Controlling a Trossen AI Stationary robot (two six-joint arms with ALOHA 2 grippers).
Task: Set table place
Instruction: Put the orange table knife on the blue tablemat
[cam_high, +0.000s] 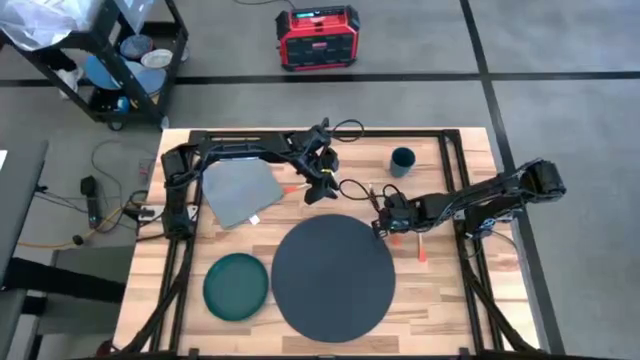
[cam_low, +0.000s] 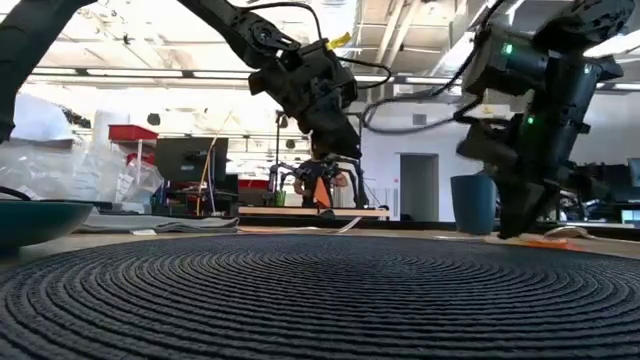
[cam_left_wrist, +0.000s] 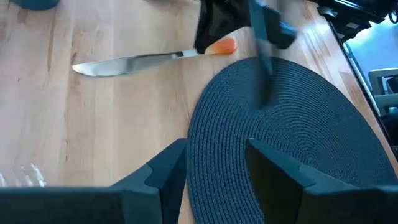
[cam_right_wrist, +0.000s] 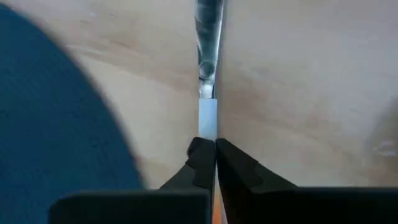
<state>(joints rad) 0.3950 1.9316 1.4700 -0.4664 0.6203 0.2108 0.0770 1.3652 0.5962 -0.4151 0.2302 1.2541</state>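
The place, a round dark grey woven mat (cam_high: 330, 278), lies flat in the middle of the light wood table (cam_high: 450, 300). A knife (cam_left_wrist: 134, 61) with a silver blade and an orange handle is on the wood just past the mat's far edge. My right gripper (cam_right_wrist: 208, 146) is shut on it, low over the table at the mat's far right rim (cam_high: 383, 225). My left gripper (cam_left_wrist: 214, 174) hovers open above the mat's far edge (cam_high: 322, 192) with nothing between its fingers. My right gripper pinches the knife between its two fingers where the blade meets the orange handle (cam_right_wrist: 208, 121). The fingers lie along the knife, and the blade (cam_right_wrist: 208, 43) runs straight on beyond them. The blade stays low and nearly level over the wood; whether it rests there I cannot tell.
A dark green plate (cam_high: 237, 287) sits left of the mat near the front edge. A grey napkin (cam_high: 238, 190) lies at the far left, a dark blue cup (cam_high: 402, 160) stands at the far right, and an orange-handled utensil (cam_high: 422, 250) lies right of the mat.
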